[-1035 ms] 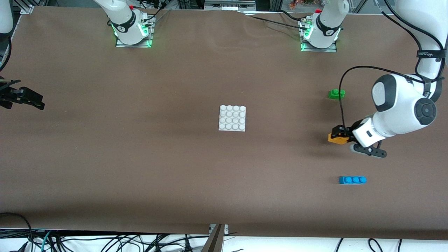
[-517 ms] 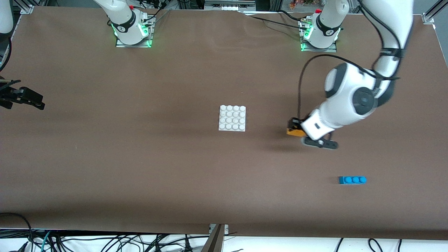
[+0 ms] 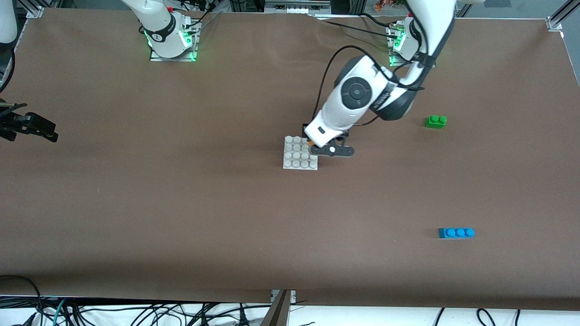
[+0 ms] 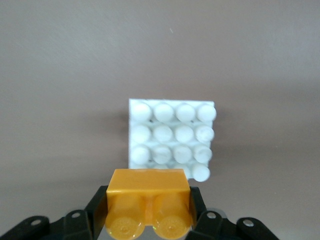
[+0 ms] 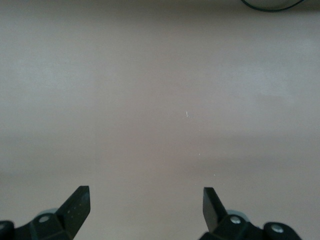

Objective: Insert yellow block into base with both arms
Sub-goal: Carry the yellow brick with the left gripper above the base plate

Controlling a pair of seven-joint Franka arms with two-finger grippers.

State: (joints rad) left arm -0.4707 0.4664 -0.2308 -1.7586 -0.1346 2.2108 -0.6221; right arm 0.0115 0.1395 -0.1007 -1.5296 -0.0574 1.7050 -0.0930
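Note:
The white studded base (image 3: 297, 155) lies in the middle of the table; it also shows in the left wrist view (image 4: 170, 137). My left gripper (image 3: 311, 141) is shut on the yellow block (image 4: 148, 202) and holds it over the base's edge toward the left arm's end; only a sliver of the yellow block (image 3: 310, 143) shows in the front view. My right gripper (image 3: 31, 127) is open and empty at the right arm's end of the table, waiting; its fingers (image 5: 75, 205) show over bare table.
A green two-stud brick (image 3: 436, 121) lies toward the left arm's end. A blue three-stud brick (image 3: 456, 232) lies nearer the front camera at that end. The arm bases (image 3: 170, 38) stand along the table's back edge.
My left arm has carried the yellow block from the left arm's end of the table across to the base. The right arm has not moved.

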